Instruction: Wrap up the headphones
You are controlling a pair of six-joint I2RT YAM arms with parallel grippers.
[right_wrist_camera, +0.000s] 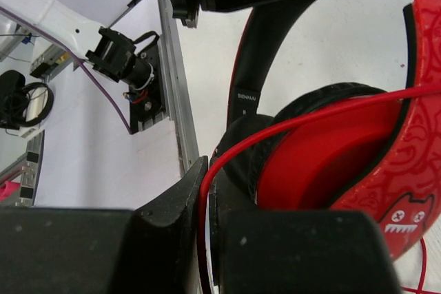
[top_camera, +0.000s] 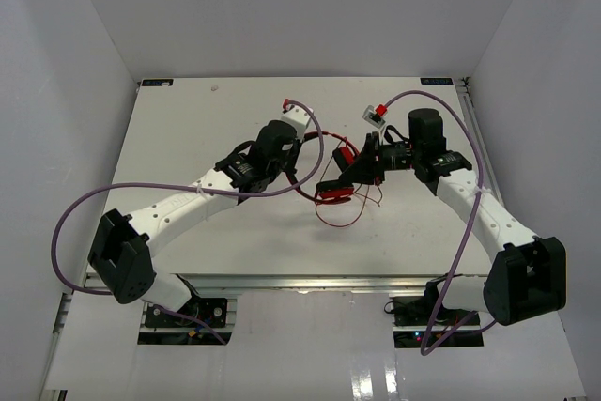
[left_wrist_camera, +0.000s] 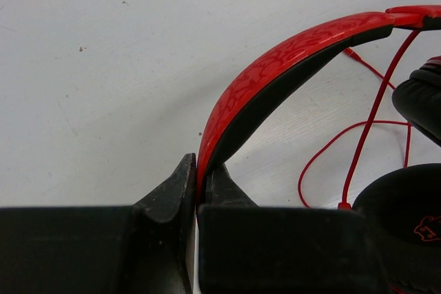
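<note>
Top view: near the middle of the tabletop [top_camera: 272, 241], between the two arms, the headphones [top_camera: 335, 192]. Closed in from the left by the left gripper [top_camera: 293, 161], from the right by the right gripper [top_camera: 352, 174]. Just in front, a thin red loop of cord [top_camera: 343, 220] trailing over the tabletop.

Left wrist view: clenched edge-on between the left gripper's [left_wrist_camera: 198, 170] fingers, the headband [left_wrist_camera: 275, 67], patterned red outside, black inside, arching up to the right. Beyond it, cord [left_wrist_camera: 375, 118] strands above the white tabletop [left_wrist_camera: 103, 67].

Right wrist view: pinched tight in the right gripper [right_wrist_camera: 207, 170], the cord [right_wrist_camera: 275, 127], running across the red earcup [right_wrist_camera: 324, 163] just behind the fingertips.
</note>
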